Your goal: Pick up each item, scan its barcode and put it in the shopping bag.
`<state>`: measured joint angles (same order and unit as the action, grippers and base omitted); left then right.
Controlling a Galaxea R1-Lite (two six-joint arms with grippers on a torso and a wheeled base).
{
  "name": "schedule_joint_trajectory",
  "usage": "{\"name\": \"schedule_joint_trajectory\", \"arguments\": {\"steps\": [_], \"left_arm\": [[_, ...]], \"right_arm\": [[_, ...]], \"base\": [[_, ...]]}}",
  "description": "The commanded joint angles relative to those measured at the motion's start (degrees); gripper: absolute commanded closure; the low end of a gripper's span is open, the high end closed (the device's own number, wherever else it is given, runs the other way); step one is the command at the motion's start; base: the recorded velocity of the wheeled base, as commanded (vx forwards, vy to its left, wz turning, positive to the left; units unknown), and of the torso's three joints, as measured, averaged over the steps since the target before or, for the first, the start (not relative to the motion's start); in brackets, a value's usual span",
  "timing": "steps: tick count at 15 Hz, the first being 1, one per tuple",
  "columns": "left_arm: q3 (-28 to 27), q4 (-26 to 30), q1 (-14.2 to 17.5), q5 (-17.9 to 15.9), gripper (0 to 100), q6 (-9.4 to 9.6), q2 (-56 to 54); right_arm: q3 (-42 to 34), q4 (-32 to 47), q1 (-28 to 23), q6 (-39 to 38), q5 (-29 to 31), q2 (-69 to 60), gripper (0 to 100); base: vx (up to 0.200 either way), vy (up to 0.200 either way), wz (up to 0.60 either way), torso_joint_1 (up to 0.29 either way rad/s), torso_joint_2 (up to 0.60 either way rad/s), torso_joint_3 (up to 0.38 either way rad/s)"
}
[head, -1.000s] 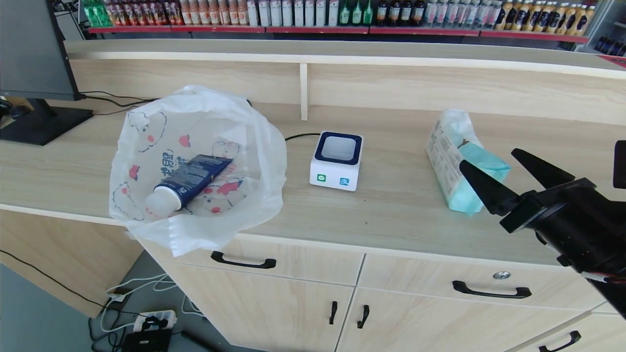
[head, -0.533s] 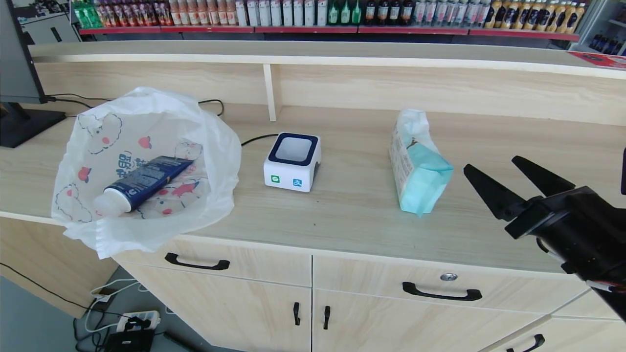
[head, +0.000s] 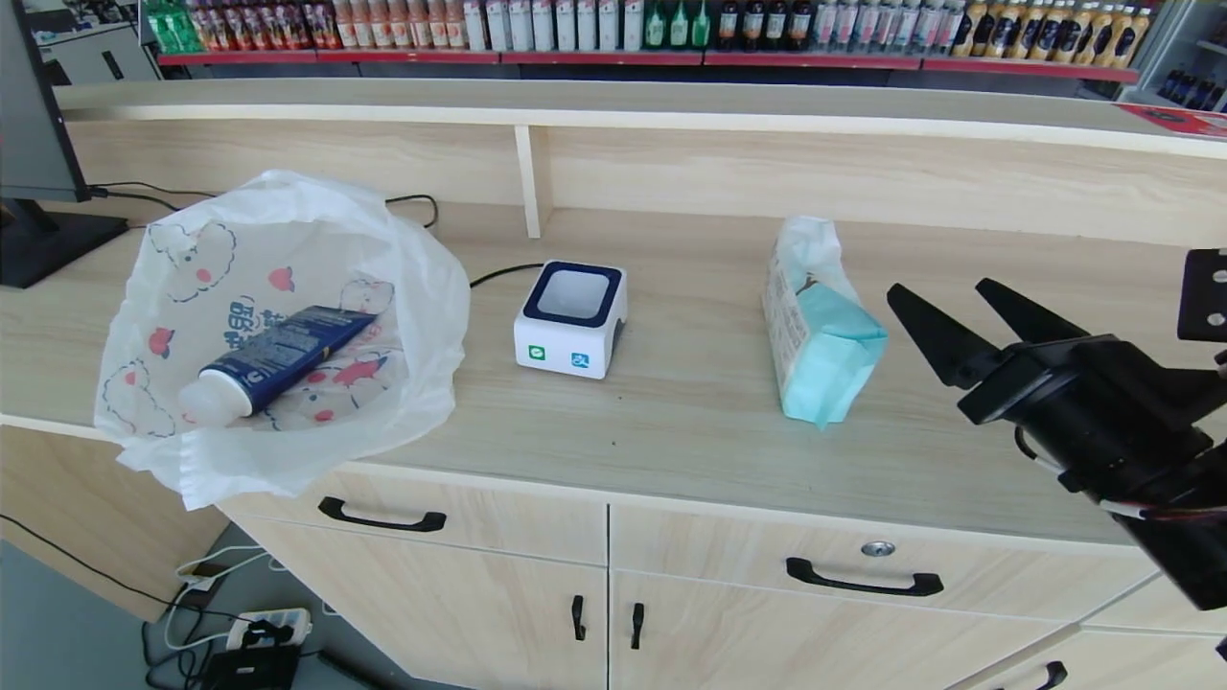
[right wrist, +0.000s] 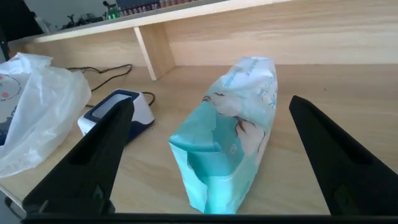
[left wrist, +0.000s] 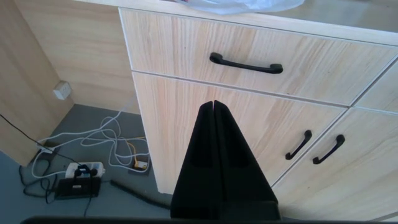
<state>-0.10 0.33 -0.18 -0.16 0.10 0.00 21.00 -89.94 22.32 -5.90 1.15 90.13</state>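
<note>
A teal and white tissue pack (head: 815, 321) lies on the wooden counter (head: 671, 402), right of the white barcode scanner (head: 570, 319). My right gripper (head: 944, 305) hangs open just right of the pack, which lies ahead between its spread fingers in the right wrist view as tissue pack (right wrist: 233, 143). The white shopping bag (head: 278, 316) lies open at the counter's left with a dark blue tube (head: 278, 359) inside. My left gripper (left wrist: 214, 112) is shut, low in front of the cabinet drawers.
A raised back ledge with a divider post (head: 529, 182) runs behind the counter. A monitor stand (head: 38, 244) sits at the far left. Drawers with black handles (head: 381, 520) are below the counter edge. Cables and a power strip (head: 264, 628) lie on the floor.
The head camera swung right over the first half second, shifting everything left in view. Since then my right gripper has risen a little and edged nearer the tissue pack.
</note>
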Motion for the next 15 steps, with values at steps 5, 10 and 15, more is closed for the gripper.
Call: {"name": "schedule_joint_trajectory", "arguments": {"steps": [5,10,15], "left_arm": [[0.01,0.02,0.01,-0.02,100,-0.01,0.0],[0.01,0.02,0.01,-0.02,100,-0.19,0.0],[0.01,0.02,0.01,-0.02,100,-0.27,0.0]], "right_arm": [[19.69,13.3,0.44,4.05,2.19,5.5,0],[33.58,36.59,-0.17,4.67,2.72,6.2,0],[42.1,51.62,-1.93,5.9,4.48,7.87,0]], "base": [[0.0,0.0,0.0,0.0,0.0,0.0],[0.0,0.0,0.0,0.0,0.0,0.0],[0.0,0.0,0.0,0.0,0.0,0.0]]}}
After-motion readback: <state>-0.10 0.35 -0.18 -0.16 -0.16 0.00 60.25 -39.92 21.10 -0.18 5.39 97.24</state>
